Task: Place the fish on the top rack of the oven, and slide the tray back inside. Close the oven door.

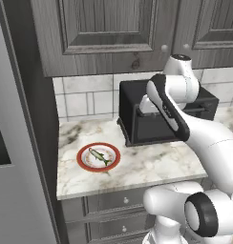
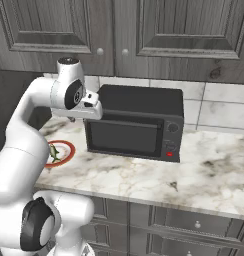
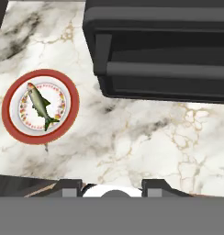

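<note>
The fish is slender and grey-green, and it lies on a red-rimmed white plate at the left of the marble counter. From the right base view, the fish peeks out from behind my arm. My gripper hangs above the counter, to the right of the plate and in front of the black oven. It is open, with nothing between its fingers. The oven and its door are in view; its rack is out of view.
A small black countertop oven stands against the tiled wall, right of the plate. Grey cabinets hang above. A tall dark panel closes the counter's left end. Drawers sit below.
</note>
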Available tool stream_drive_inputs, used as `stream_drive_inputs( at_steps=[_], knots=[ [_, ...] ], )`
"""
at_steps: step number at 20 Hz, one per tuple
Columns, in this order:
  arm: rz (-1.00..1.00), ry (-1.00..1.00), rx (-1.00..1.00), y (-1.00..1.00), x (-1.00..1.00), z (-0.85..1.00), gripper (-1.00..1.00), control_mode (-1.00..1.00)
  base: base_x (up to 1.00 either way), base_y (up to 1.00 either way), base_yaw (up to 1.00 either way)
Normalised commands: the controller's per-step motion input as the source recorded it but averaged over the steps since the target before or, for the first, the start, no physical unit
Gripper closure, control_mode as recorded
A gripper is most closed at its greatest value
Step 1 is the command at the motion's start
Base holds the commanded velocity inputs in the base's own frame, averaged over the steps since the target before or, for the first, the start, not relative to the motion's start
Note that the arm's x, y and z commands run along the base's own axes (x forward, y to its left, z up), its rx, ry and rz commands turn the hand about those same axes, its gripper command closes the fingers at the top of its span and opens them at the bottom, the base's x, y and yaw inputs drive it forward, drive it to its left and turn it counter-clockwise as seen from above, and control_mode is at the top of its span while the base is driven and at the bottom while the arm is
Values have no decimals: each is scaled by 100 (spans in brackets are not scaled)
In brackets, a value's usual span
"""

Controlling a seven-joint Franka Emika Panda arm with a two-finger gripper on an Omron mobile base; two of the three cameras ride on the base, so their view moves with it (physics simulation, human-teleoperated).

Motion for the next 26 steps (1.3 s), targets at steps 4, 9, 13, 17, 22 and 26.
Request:
stream_drive_inputs(
  at_steps=[4, 9, 13, 17, 22, 26],
  knots=[
    [2, 1, 0, 36, -18, -33, -100, -100, 0, 0, 0],
    [3, 0, -1, 90, -21, -67, -100, -100, 0, 0, 0],
    [8, 1, 0, 92, 0, -63, -100, -100, 0, 0, 0],
    [18, 9, -3, 79, 9, -47, -100, -100, 0, 0, 0],
    [20, 4, 0, 27, 38, -26, -100, -100, 0, 0, 0],
    [17, 7, -6, 39, 52, -40, -100, -100, 0, 0, 0]
  ],
)
